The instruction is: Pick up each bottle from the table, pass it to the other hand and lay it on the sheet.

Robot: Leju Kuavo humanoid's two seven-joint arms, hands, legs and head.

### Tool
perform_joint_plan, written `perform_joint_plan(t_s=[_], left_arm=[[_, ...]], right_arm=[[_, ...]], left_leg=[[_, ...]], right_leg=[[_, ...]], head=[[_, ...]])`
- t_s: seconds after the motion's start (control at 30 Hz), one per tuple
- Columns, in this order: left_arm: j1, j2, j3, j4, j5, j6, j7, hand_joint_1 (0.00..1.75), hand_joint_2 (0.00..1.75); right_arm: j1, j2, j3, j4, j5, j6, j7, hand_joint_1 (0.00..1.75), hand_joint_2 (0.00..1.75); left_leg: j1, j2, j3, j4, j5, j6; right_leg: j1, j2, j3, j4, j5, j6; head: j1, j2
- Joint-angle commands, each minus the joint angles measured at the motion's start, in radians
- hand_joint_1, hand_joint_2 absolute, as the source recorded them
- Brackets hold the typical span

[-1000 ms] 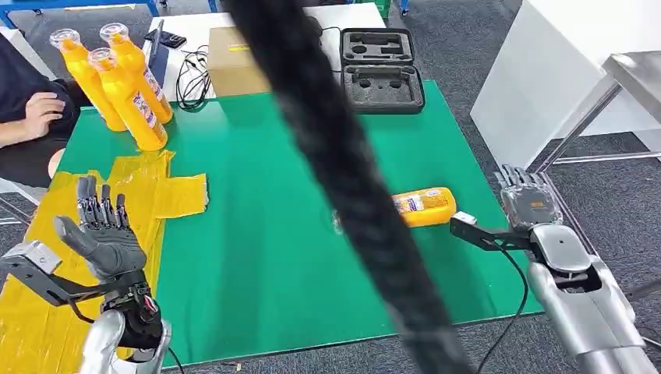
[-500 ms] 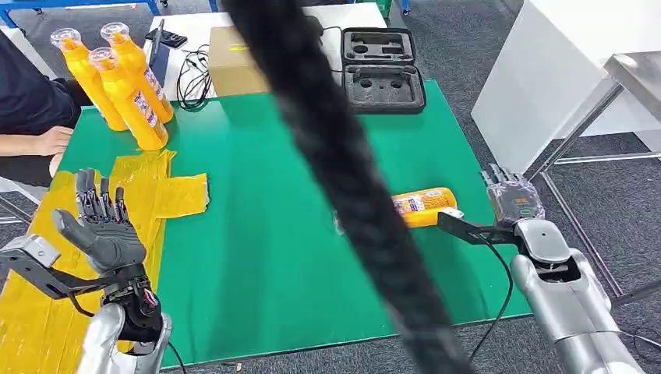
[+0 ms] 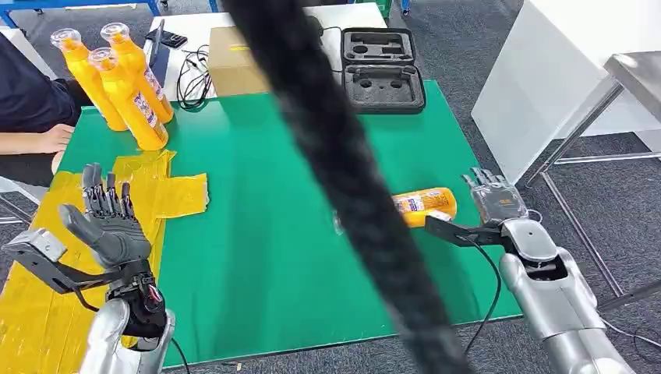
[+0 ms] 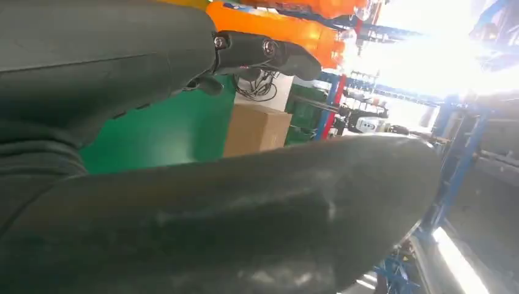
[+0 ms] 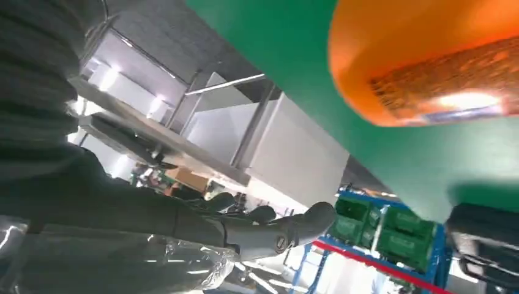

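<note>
An orange bottle (image 3: 425, 206) lies on its side on the green table (image 3: 265, 234), its neck end hidden behind a thick black cable (image 3: 343, 187) that hangs close to the camera. My right hand (image 3: 495, 201) is open just right of the bottle's base, the wrist camera's black bracket pointing at it, nothing held. The right wrist view shows that bottle (image 5: 428, 55) close up. Three more orange bottles (image 3: 129, 86) stand upright at the far left of the table. My left hand (image 3: 109, 226) is raised and open over the yellow sheet (image 3: 47, 257), empty.
A person's hand (image 3: 53, 139) and dark sleeve rest at the table's left edge by the standing bottles. A cardboard box (image 3: 234, 66), cables and a black foam case (image 3: 382, 70) sit behind the green surface. A white cabinet (image 3: 546, 70) stands to the right.
My right hand has moved left and forward, closing in on the lying bottle's base. The left hand has risen slightly. The person's hand has shifted a little.
</note>
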Motion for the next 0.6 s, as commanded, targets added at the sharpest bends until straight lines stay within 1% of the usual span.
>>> perform_joint_plan(t_s=[0.03,0.1,0.13,0.2,0.23,0.27,0.3,0.4,0.43,0.47,0.5,0.6], left_arm=[[-0.055,-0.014,-0.02,0.08,0.001,-0.001,0.003,0.0,0.0],[-0.065,-0.016,-0.023,0.086,0.003,0.001,0.003,0.0,0.0],[-0.068,-0.017,-0.024,0.088,0.004,0.004,0.003,0.0,0.0],[-0.066,-0.014,-0.027,0.082,0.003,0.006,0.003,0.0,0.0],[-0.063,-0.015,-0.026,0.076,0.004,0.007,0.003,0.0,0.0],[-0.059,-0.013,-0.025,0.066,0.002,0.009,0.003,0.0,0.0],[-0.059,-0.013,-0.024,0.064,0.003,0.01,0.003,0.0,0.0],[-0.059,-0.012,-0.024,0.057,0.003,0.01,0.003,0.0,0.0],[-0.062,-0.012,-0.026,0.058,0.004,0.011,0.003,0.0,0.0],[-0.062,-0.013,-0.028,0.06,0.004,0.011,0.003,0.0,0.0],[-0.067,-0.011,-0.029,0.065,0.004,0.013,0.003,0.0,0.0],[-0.078,-0.009,-0.033,0.073,0.004,0.015,0.003,0.0,0.0]], right_arm=[[-0.084,0.043,0.08,0.113,0.01,0.016,-0.017,0.0,1.75],[-0.105,0.055,0.099,0.139,0.016,0.007,-0.023,0.0,1.75],[-0.113,0.066,0.108,0.151,0.017,0.006,-0.025,0.0,1.75],[-0.126,0.076,0.128,0.179,0.019,-0.004,-0.028,0.0,1.75],[-0.132,0.079,0.135,0.19,0.021,-0.004,-0.028,0.0,1.75],[-0.14,0.088,0.143,0.209,0.02,-0.011,-0.029,0.0,1.75],[-0.139,0.092,0.145,0.212,0.02,-0.013,-0.029,0.0,1.75],[-0.141,0.106,0.156,0.23,0.022,-0.013,-0.028,0.0,1.75],[-0.145,0.109,0.163,0.243,0.023,-0.014,-0.028,0.0,1.75],[-0.143,0.113,0.164,0.245,0.023,-0.014,-0.028,0.0,1.75],[-0.153,0.115,0.17,0.264,0.025,-0.012,-0.03,0.0,1.75],[-0.186,0.124,0.186,0.318,0.024,-0.013,-0.044,0.0,1.75]], left_leg=[[0.002,0.003,0.006,0.0,-0.003,-0.004],[0.003,0.004,0.007,0.001,-0.004,-0.005],[0.001,0.003,0.004,0.0,-0.002,-0.003],[0.003,0.004,0.007,0.001,-0.004,-0.005],[0.001,0.003,0.003,0.0,-0.001,-0.003],[0.002,0.003,0.005,0.0,-0.002,-0.004],[0.003,0.005,0.007,0.001,-0.003,-0.005],[0.001,0.002,0.003,0.0,-0.001,-0.003],[0.002,0.003,0.005,0.0,-0.002,-0.004],[0.001,0.002,0.003,0.0,-0.001,-0.003],[0.002,0.003,0.005,0.0,-0.003,-0.004],[0.001,0.002,0.003,0.0,-0.001,-0.003]], right_leg=[[0.002,0.001,0.006,-0.001,-0.002,-0.001],[0.003,0.001,0.007,0.0,-0.002,-0.001],[0.001,0.001,0.004,-0.001,-0.001,-0.001],[0.003,0.001,0.007,-0.001,-0.002,-0.001],[0.001,0.001,0.003,-0.001,0.0,-0.001],[0.002,0.001,0.005,-0.001,-0.001,-0.001],[0.003,0.002,0.007,-0.001,-0.002,-0.001],[0.001,0.001,0.003,-0.001,0.0,-0.001],[0.002,0.001,0.005,-0.001,-0.001,-0.001],[0.001,0.001,0.003,-0.001,-0.001,-0.001],[0.002,0.001,0.005,-0.001,-0.002,-0.001],[0.001,0.0,0.004,0.0,-0.001,-0.001]], head=[[0.0,0.0],[0.0,0.0],[0.0,0.0],[0.0,0.0],[0.0,0.0],[0.0,0.0],[0.0,0.0],[0.0,0.0],[0.0,0.0],[0.0,0.0],[0.0,0.0],[0.0,0.0]])
